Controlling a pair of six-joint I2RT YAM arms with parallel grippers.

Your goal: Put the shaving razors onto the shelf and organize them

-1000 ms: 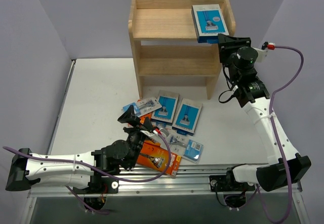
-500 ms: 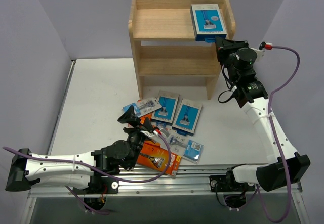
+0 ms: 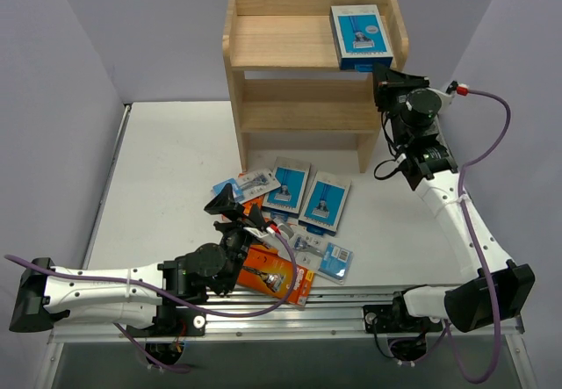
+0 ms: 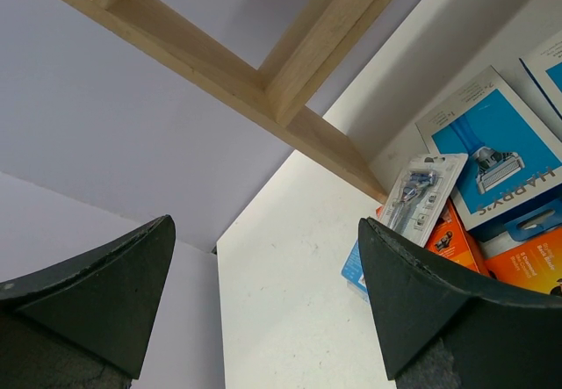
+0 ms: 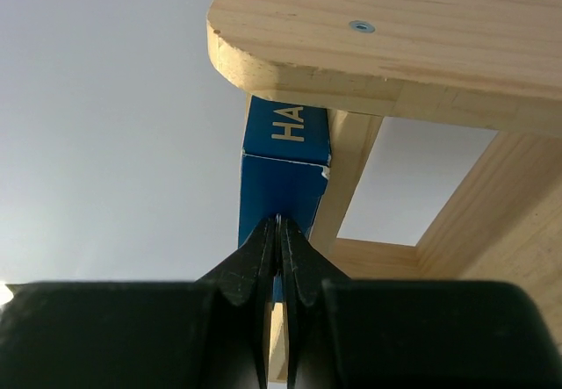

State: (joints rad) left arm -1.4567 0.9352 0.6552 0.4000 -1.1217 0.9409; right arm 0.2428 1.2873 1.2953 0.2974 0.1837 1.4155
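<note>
Now right jaws are together by the blue box (image 5: 281,174); left jaws gape.

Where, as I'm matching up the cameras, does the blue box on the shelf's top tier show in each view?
Top external: the box is upper right of centre, at the top tier's right end.
Left wrist: not in it; the other box seen there is off the shelf.
Right wrist: centre of the picture, just past the shut right end effector.
Shared landmark: the shelf, in all three views.
</note>
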